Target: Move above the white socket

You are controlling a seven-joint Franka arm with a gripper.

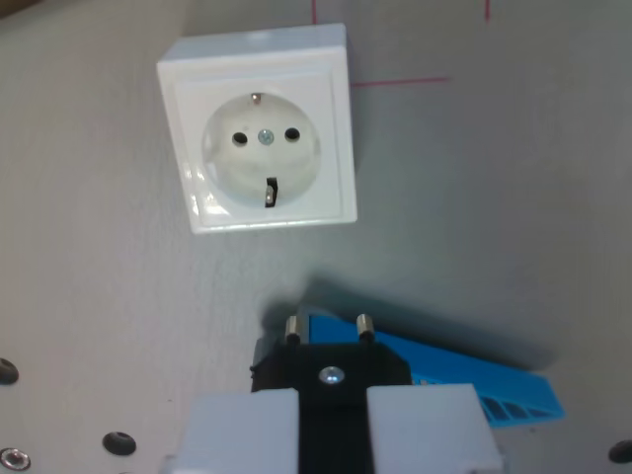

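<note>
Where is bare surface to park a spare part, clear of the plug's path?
Bare patches: left of the socket, and right of it below the red line. Crowded: the bottom, where the tool holds the plug over a blue piece.

Square white plastic wall socket lying on the grey matte surface, black two-pin plug below it, blue plastic wedge beside the plug toward the wrist view's right.

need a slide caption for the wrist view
Gripper holding a black plug, pins toward the white socket on the grey table; blue wedge beneath.
</note>
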